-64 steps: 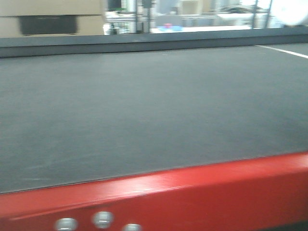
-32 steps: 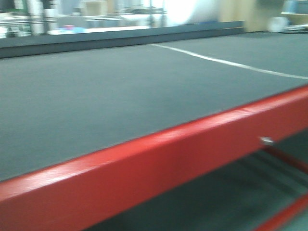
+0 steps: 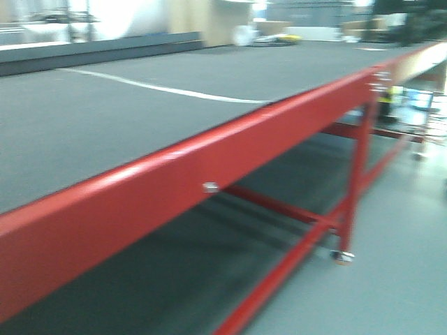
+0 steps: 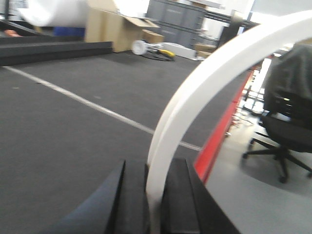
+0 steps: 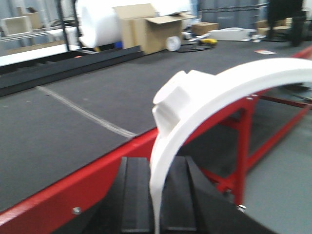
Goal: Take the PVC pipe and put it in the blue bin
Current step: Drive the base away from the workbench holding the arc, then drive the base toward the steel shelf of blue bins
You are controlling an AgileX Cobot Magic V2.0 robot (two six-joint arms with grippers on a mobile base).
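At the table edge, front view: dark grey mat [image 3: 140,118] on a red frame rail [image 3: 174,188], with a white line [image 3: 160,88] running across the mat. A bolt head [image 3: 209,186] sits on the rail face and a caster [image 3: 342,257] sits under the red leg [image 3: 357,174], on the grey floor [image 3: 405,279]. The whole frame is smeared, so far-end clutter is unreadable.

Left wrist cam: left gripper [image 4: 153,195] is clamped on the left PVC pipe [image 4: 214,70], with a black finger [image 4: 122,200] tight on each side of the pipe's lower end. The pipe is white and curved. It rises from the jaws, then arcs up and to the right out of frame. It is held in the air over the mat, close to the red edge. Behind it are a cardboard box [image 4: 117,29] and, off the table to the right, an office chair [image 4: 287,122].

Right wrist cam: right gripper [image 5: 157,195] is clenched on the right PVC pipe [image 5: 243,80], also white and curved, sweeping up and right. A stepped collar [image 5: 178,100] sits on it just above the jaws. This pipe hangs past the table edge, over the red rail and floor. An open cardboard box [image 5: 146,27] and a white roll [image 5: 97,24] stand at the far side.

I can't tell from these views whether the two white pieces join.
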